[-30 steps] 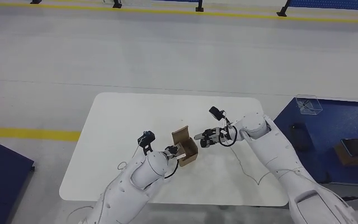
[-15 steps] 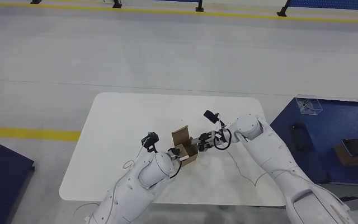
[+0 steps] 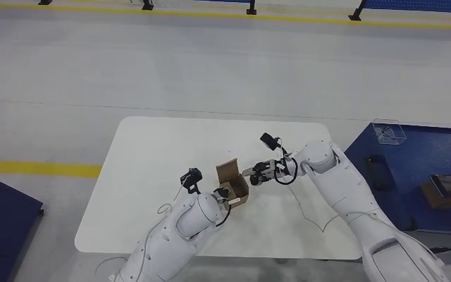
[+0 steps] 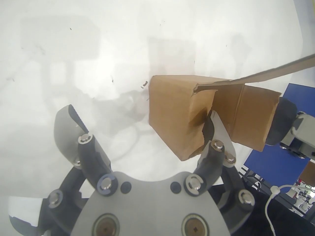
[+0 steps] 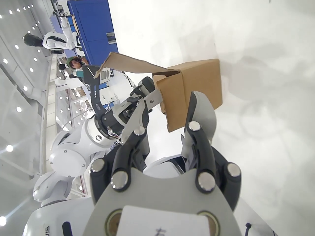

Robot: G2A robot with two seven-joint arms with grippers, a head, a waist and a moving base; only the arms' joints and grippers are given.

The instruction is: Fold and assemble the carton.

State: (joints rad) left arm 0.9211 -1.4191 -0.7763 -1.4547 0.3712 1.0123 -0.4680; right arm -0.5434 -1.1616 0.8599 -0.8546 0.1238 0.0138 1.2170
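I've got a small brown cardboard carton sitting on the white table, roughly mid-table. It's popped up into a box shape and not closed. One long flap stands up and leans outward from an upper edge. In the left wrist view, that corner looks torn and ragged, with a dark dent just under it.

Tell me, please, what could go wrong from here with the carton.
The carton is torn and creased at the corner where a finger of the left hand presses; more force may rip it further. The raised flap could catch on the right hand. Neither hand looks closed on the carton, so it might slide on the table.
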